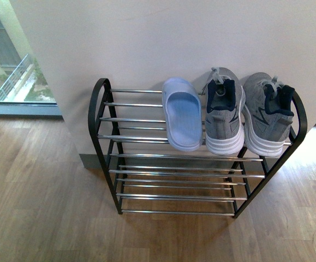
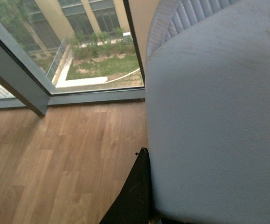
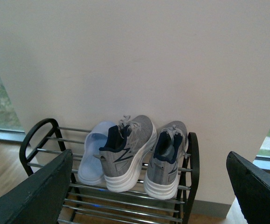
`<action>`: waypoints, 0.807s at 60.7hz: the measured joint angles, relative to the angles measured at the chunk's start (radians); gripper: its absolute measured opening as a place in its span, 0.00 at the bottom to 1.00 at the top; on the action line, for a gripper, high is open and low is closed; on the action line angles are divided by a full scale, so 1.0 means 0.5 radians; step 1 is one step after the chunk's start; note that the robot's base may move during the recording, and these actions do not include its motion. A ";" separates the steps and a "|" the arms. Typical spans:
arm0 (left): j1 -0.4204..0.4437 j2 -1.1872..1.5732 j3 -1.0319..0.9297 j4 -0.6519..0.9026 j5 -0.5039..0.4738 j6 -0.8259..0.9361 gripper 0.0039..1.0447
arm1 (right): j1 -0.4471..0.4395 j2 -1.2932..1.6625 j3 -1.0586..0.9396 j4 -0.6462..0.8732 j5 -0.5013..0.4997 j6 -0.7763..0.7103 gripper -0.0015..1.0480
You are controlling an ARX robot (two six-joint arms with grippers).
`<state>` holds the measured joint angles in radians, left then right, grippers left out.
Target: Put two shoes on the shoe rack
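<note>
The left gripper [image 2: 146,196] clamps the second pale blue slide [image 2: 214,116] off the rack. The right gripper [image 3: 148,196] hangs spread wide, holding nothing. On the shoe rack [image 1: 100,103], the top tier carries one slide [image 1: 182,121] and two grey sneakers [image 1: 224,114] crowded toward its right end. Set carelessly on the thin chrome bars [image 1: 136,121], the held slide could tip through or knock its mate off.

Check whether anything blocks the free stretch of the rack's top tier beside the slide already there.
Nothing visible does. On the top tier of the rack the bars left of the blue slide are bare; the two grey sneakers stand on its other side. The second slide fills the right half of the left wrist view.
</note>
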<state>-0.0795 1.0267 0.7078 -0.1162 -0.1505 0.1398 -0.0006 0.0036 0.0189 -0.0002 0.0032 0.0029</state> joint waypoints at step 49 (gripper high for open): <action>-0.450 2.457 1.439 0.288 -0.428 0.461 0.02 | 0.000 0.000 0.000 0.000 0.000 0.000 0.91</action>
<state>-0.3046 2.2555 1.4273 0.0277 -0.3645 0.3702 -0.0006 0.0036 0.0189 -0.0002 0.0032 0.0029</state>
